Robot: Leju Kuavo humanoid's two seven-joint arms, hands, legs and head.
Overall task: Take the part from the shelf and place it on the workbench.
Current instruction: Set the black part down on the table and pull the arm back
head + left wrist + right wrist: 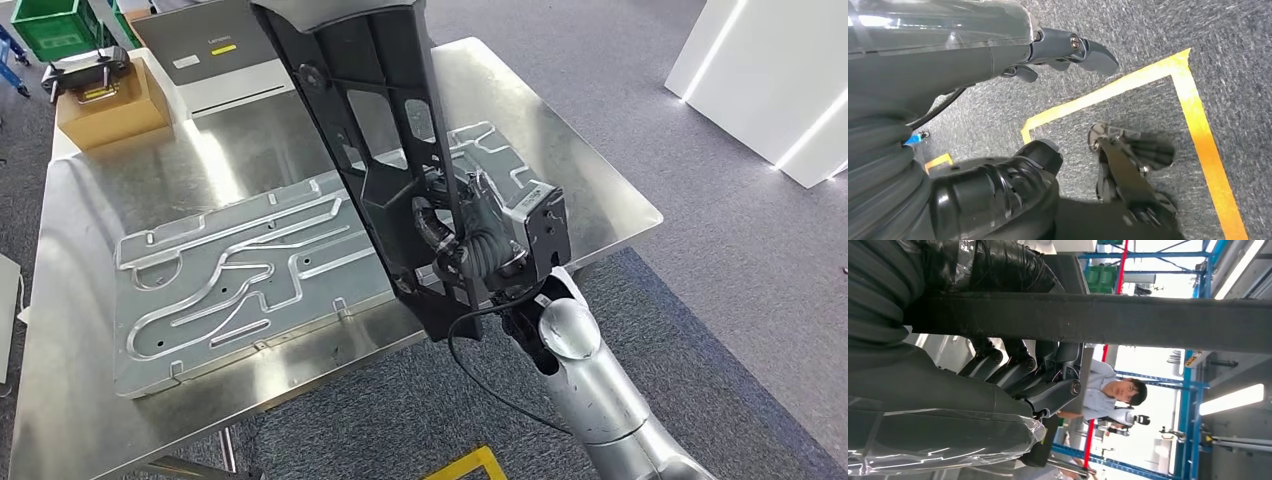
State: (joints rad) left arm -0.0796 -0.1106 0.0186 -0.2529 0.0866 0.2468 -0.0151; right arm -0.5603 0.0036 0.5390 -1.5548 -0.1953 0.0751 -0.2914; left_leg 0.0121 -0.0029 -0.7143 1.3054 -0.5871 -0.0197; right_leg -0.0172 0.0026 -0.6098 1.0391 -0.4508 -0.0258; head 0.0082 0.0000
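Observation:
A long black plastic part point(370, 120) with cut-outs stands nearly upright over the front right of the steel workbench point(90, 200), its top leaning toward the back left. My right hand point(480, 245) grips it near its lower end, just above the bench's front edge. In the right wrist view the dark fingers point(1048, 375) curl around a black bar of the part point(1128, 320). My left hand point(973, 55) hangs over grey carpet, its fingers and thumb apart with nothing between them.
A large stamped silver plate point(230, 270) lies across the bench behind the part. At the back left are a cardboard box point(100, 105), green crates point(50, 25) and a grey case point(215, 50). A person point(1113, 395) stands beyond. Yellow floor tape point(1198, 115) marks the carpet.

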